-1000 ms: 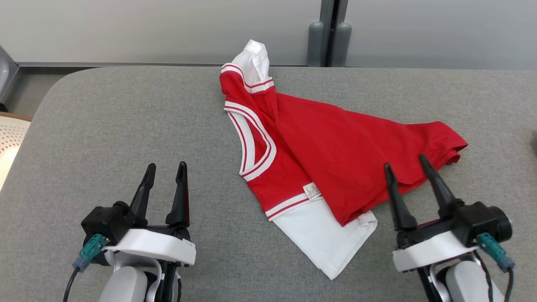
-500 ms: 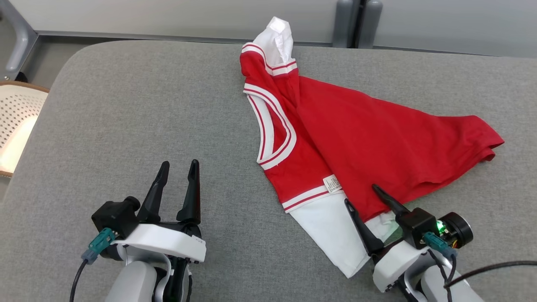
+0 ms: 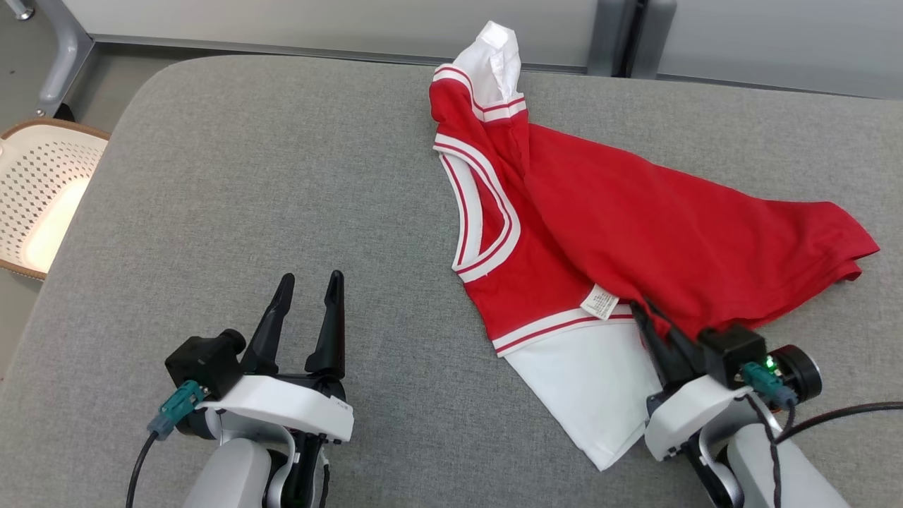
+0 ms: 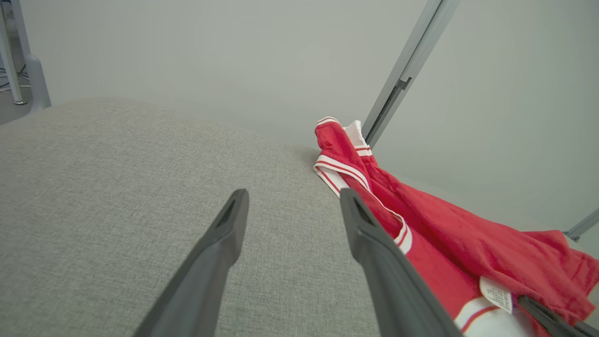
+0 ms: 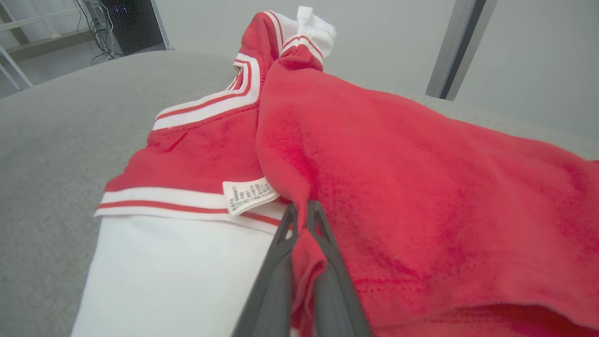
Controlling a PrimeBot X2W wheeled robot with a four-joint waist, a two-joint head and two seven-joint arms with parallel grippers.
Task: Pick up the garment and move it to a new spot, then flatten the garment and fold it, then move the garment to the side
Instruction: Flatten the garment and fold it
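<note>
A red and white garment (image 3: 621,233) lies crumpled on the grey padded table (image 3: 282,183), reaching from the far middle to the right side. Its white part (image 3: 585,381) points toward me. My right gripper (image 3: 645,314) is shut on a fold of the red cloth at the garment's near edge; in the right wrist view the red fabric (image 5: 374,154) is pinched between the two dark fingers (image 5: 276,267). My left gripper (image 3: 310,282) stands open over bare table at the lower left, well apart from the garment (image 4: 421,234).
A pale perforated basket (image 3: 35,197) stands beside the table's left edge. A grey wall with upright posts (image 3: 628,35) runs behind the table's far edge. A white label (image 3: 600,303) sticks out of the garment near my right gripper.
My right gripper has gone forward onto the garment's near red edge and shut on it. The head camera has shifted, so the whole scene sits differently. The left gripper stays open.
</note>
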